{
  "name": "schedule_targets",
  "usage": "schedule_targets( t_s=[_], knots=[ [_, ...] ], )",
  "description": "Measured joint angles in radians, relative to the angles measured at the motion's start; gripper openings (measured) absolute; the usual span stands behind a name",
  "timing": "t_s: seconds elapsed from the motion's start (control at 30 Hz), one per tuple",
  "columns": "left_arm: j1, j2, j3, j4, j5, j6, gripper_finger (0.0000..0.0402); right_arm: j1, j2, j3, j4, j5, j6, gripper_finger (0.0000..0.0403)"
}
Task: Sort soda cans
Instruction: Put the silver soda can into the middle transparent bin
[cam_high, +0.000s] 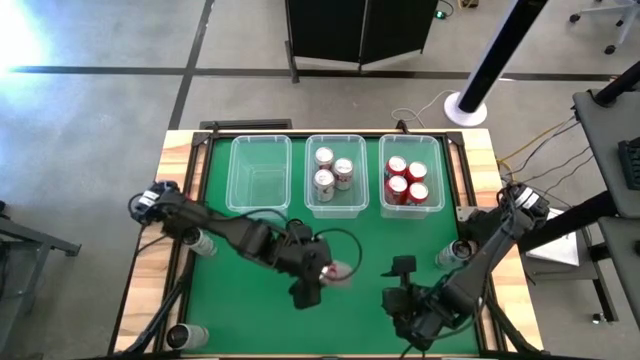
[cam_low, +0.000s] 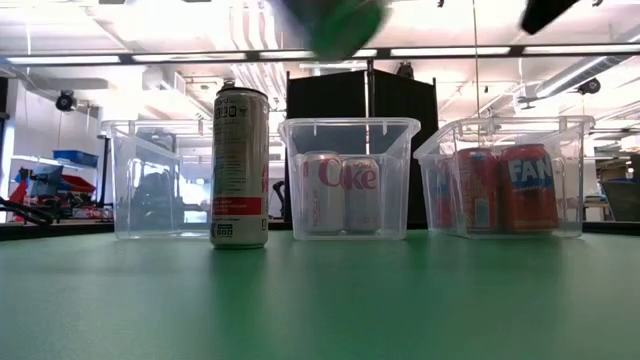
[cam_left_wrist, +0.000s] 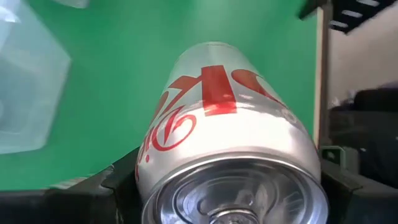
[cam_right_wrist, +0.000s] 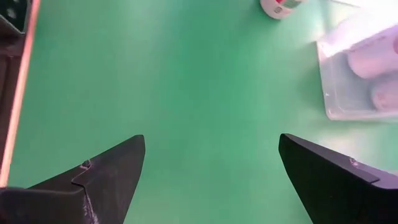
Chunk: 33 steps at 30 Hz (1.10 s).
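Silver-white and lettered in red, the cylindrical metal soda can (cam_left_wrist: 224, 134) sat clamped between the left gripper (cam_high: 318, 278)'s dark fingers, lifted off the green table mat (cam_high: 370, 240); its long axis ran along the gripper's own line, top toward the wrist; the clear rectangular middle bin (cam_high: 335, 205), already holding three like cans, lay just beyond it toward the table's far edge, so the left arm was plainly the nearer carrier; the right gripper (cam_high: 405, 300) waited over bare mat near the front, fingers spread wide and empty; a tall pale can (cam_low: 239, 165) stood upright before the bins.
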<state>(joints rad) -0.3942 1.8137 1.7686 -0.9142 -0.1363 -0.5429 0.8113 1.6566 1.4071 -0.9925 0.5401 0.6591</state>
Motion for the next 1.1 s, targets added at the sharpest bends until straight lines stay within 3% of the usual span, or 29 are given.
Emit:
schedule_targets(
  t_s=[0.33,0.83,1.1],
  knots=[
    [0.053,0.013,-0.023,0.004,-0.011,0.038,0.0278,0.033,0.001,-0.023,-0.014,0.014,0.102,0.0365],
    [0.036,0.208,0.024,0.003,-0.014,0.094,0.0278,0.035,0.002,-0.034,0.015,0.03,0.098,0.0365],
    [0.058,0.307,0.216,-0.282,-0.056,0.121,0.028,0.035,0.002,-0.049,0.038,0.039,0.08,0.0365]
  ],
)
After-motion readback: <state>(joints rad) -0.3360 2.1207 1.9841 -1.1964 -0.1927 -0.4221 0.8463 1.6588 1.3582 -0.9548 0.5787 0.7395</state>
